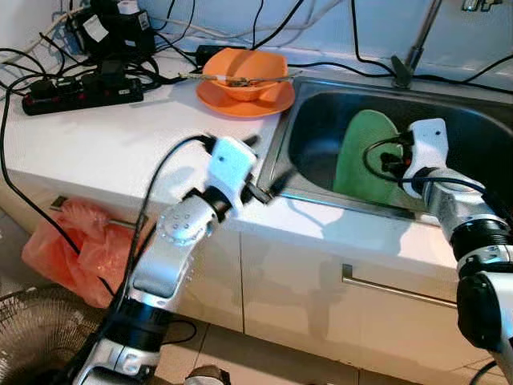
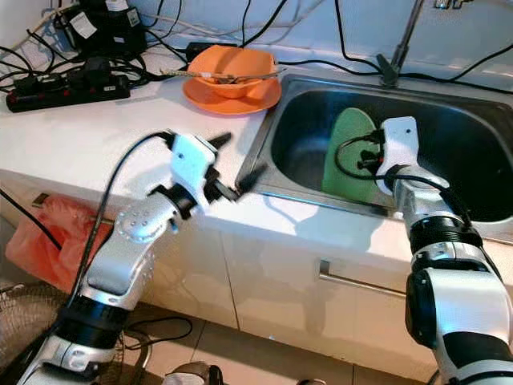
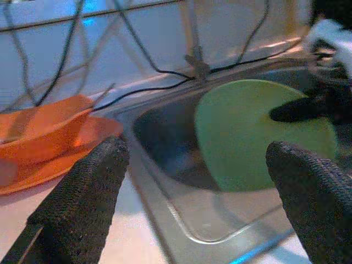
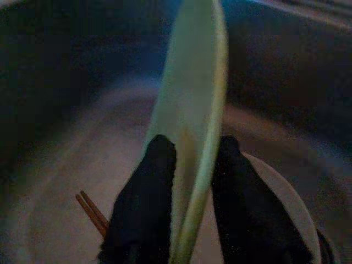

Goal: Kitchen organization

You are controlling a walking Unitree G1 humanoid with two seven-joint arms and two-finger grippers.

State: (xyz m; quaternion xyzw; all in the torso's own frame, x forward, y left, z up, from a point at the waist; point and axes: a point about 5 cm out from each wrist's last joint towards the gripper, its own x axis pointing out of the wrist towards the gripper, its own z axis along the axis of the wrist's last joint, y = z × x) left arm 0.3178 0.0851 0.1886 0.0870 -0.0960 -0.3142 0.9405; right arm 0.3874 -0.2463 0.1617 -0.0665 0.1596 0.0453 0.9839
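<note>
A green plate (image 1: 361, 152) stands on edge inside the steel sink (image 1: 282, 152). My right gripper (image 4: 190, 146) is shut on the plate's rim, one finger on each face. Under it on the sink floor lie a white plate (image 4: 291, 203) and brown chopsticks (image 4: 91, 212). My left gripper (image 1: 264, 164) hangs open over the counter's front edge, by the sink's left rim, with nothing between its fingers (image 3: 93, 187). On the counter behind it an orange bowl (image 1: 244, 72) with chopsticks across it rests on an orange plate (image 1: 244, 100).
A black power strip (image 1: 80, 88) and tangled cables fill the counter's back left. The faucet (image 1: 413, 48) rises behind the sink. An orange plastic bag (image 1: 72, 241) hangs under the counter, with a fan (image 1: 32, 329) on the floor. A drawer handle (image 1: 393, 289) sits below the sink.
</note>
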